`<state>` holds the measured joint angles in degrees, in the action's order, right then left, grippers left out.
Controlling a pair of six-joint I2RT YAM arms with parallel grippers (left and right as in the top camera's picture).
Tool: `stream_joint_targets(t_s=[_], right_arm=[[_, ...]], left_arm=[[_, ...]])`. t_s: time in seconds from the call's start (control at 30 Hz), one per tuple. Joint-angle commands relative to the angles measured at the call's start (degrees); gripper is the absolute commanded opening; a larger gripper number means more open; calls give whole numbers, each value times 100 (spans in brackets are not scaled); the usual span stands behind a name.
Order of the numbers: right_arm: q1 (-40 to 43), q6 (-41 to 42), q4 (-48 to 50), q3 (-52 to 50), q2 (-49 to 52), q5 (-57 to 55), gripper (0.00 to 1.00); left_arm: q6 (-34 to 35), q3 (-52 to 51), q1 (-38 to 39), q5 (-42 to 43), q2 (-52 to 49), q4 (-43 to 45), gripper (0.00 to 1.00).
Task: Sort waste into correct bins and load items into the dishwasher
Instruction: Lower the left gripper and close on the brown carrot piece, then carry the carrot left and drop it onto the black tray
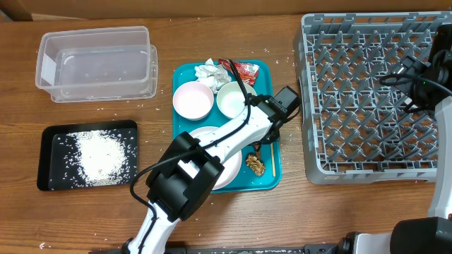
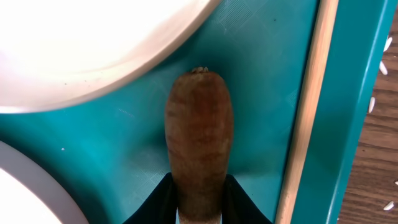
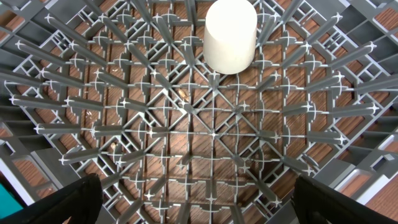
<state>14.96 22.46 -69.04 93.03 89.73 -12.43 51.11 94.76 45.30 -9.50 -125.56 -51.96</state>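
Observation:
In the left wrist view my left gripper (image 2: 199, 211) is shut on the near end of the brown sausage piece (image 2: 199, 137), which lies on the teal tray (image 2: 261, 62) beside the wooden stick (image 2: 309, 112). From overhead the left gripper (image 1: 263, 137) hides the sausage. The tray also holds two bowls (image 1: 193, 100) (image 1: 236, 99), the plate (image 1: 227, 169), the napkin (image 1: 208, 70), the red wrapper (image 1: 244, 70) and a brown crumbly bit (image 1: 255, 164). My right gripper (image 3: 199, 205) hangs open over the dishwasher rack (image 3: 211, 124), where a white cup (image 3: 230, 34) stands.
The clear tub (image 1: 99, 63) stands at the back left. In front of it is the black tray (image 1: 49, 134), holding a heap of rice. Loose rice grains lie scattered on the wooden table. The grey rack (image 1: 374, 99) fills the right side.

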Motion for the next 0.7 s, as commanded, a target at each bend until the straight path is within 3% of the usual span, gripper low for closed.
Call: stream_joint_targets(t_s=[0.0,0.2,0.67], right_arm=[[-4,28,13,96,-37,-42,100],[-4,28,13,96,-37,-42,100],[-4,28,13,96,-37,-42,100]], left_arm=[[74,44,39,63,-33,-87,21],[76,358,37,144,101,-553,16],[28,531,39,7,1412,-1204,17]])
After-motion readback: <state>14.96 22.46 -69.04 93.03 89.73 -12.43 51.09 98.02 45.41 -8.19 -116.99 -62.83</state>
